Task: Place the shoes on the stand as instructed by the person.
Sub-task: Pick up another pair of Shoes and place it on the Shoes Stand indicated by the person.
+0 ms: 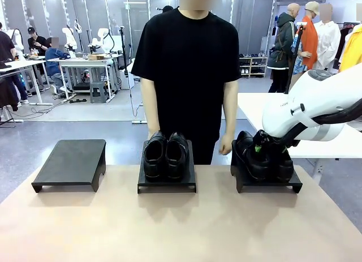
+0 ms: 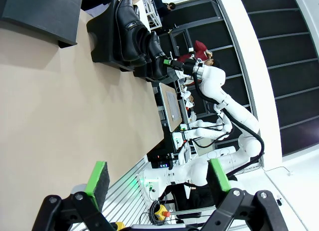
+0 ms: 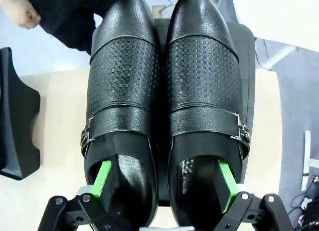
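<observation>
A slim pair of glossy black shoes [image 3: 164,86] with perforated tops and buckle straps stands on the right stand [image 1: 266,183]. My right gripper [image 3: 164,183] is spread open over their heels, with one green-padded finger [image 3: 103,178] down in each shoe's opening. In the front view it sits at that pair [image 1: 263,147]. A chunkier round-toed pair [image 1: 165,154] rests on the middle stand [image 1: 167,184]. The person [image 1: 189,64] stands behind the table, hands hanging near the stands. My left gripper [image 2: 158,177] hangs open above the bare tabletop, holding nothing.
A third black stand [image 1: 70,163] sits at the table's left with nothing on it. The front half of the tan table [image 1: 181,228] is bare. One of the person's hands [image 3: 20,14] is beyond the right pair's toes.
</observation>
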